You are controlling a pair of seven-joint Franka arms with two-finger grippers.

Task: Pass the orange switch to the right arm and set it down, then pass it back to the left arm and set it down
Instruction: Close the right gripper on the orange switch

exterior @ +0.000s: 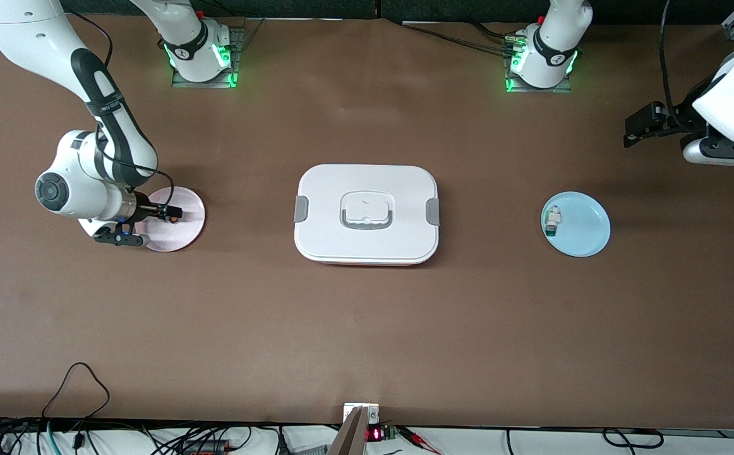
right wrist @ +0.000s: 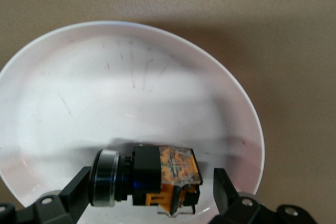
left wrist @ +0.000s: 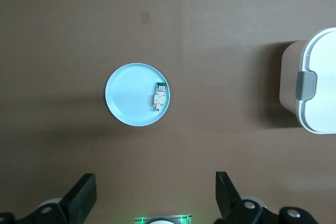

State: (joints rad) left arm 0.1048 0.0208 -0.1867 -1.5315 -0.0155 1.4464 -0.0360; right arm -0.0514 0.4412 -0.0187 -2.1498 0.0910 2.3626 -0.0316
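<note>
A: What sits at the right arm's end of the brown worktop (exterior: 367, 328)?
B: A round pale pink plate (exterior: 184, 227), with the right end effector (right wrist: 152, 190) down low over it, fingers spread wide, one on each side of the orange switch (right wrist: 152, 174), a small black cylindrical part with orange markings. The switch lies on its side on the plate; the fingers stand apart from it, gripping nothing

A: And the middle?
B: The large white rounded-rectangle plastic box (exterior: 367, 215) with grey side clips and a grey-rimmed lid handle, resting on the worktop between the two plates

A: Toward the left arm's end?
B: A round light blue plate (exterior: 585, 230) carrying a small white-and-green part (exterior: 552, 221) near its rim on the box's side. The left end effector (left wrist: 152, 198) hangs high over the worktop, near that plate, fingers wide apart and empty; that arm waits
</note>
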